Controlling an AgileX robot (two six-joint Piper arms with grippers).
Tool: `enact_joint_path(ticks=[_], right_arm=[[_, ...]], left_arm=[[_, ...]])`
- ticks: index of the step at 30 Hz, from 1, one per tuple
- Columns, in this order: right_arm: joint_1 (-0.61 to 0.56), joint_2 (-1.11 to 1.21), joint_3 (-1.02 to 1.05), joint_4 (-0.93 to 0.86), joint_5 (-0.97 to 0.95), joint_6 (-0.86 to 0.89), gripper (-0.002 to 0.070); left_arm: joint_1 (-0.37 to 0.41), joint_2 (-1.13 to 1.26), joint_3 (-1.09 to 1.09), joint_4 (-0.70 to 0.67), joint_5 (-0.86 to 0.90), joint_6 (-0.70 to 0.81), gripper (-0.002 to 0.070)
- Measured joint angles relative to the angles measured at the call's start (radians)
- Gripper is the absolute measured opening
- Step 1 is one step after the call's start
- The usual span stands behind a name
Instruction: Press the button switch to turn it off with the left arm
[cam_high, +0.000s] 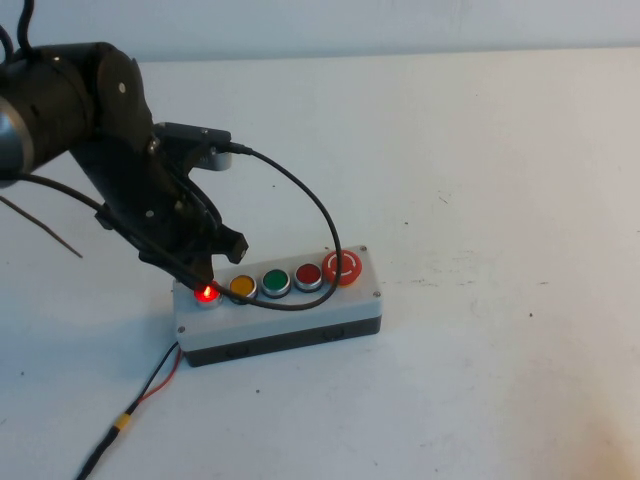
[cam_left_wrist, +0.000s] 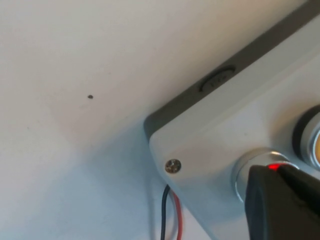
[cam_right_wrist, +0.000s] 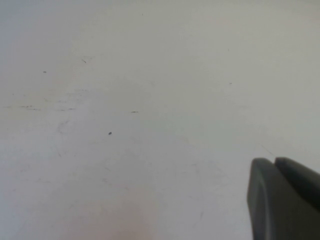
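Note:
The grey box lies on the white table with a row of buttons. Its left end button, the button switch, glows bright red inside a silver rim. My left arm reaches down from the upper left; my left gripper is shut and its tips sit on the button switch. In the left wrist view the shut fingers cover most of the button switch, with a red glow at the tips. My right gripper is shut over bare table, outside the high view.
Along the box stand a yellow button, a green button, a darker red button and a big red mushroom button. Red and black wires leave the box's left end. A black cable loops over the box.

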Motion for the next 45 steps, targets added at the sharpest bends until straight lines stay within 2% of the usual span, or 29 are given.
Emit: enact_joint_path(ticks=[10, 16, 21, 29, 36, 45], right_arm=[[0.000, 0.000, 0.000, 0.000, 0.000, 0.000, -0.0016], [0.000, 0.000, 0.000, 0.000, 0.000, 0.000, -0.0016], [0.000, 0.000, 0.000, 0.000, 0.000, 0.000, -0.0016], [0.000, 0.000, 0.000, 0.000, 0.000, 0.000, -0.0016], [0.000, 0.000, 0.000, 0.000, 0.000, 0.000, -0.0016], [0.000, 0.000, 0.000, 0.000, 0.000, 0.000, -0.0016]], left_arm=[[-0.001, -0.044, 0.008, 0.002, -0.029, 0.004, -0.0002], [-0.001, -0.330, 0.160, 0.002, -0.168, 0.007, -0.0002], [-0.002, -0.666, 0.398, 0.001, -0.342, 0.006, -0.0002], [-0.002, -1.056, 0.738, -0.015, -0.573, -0.008, -0.0002], [-0.003, -1.301, 0.922, 0.012, -0.598, -0.017, -0.0002], [-0.005, -1.397, 0.990, 0.046, -0.641, -0.025, -0.0002]])
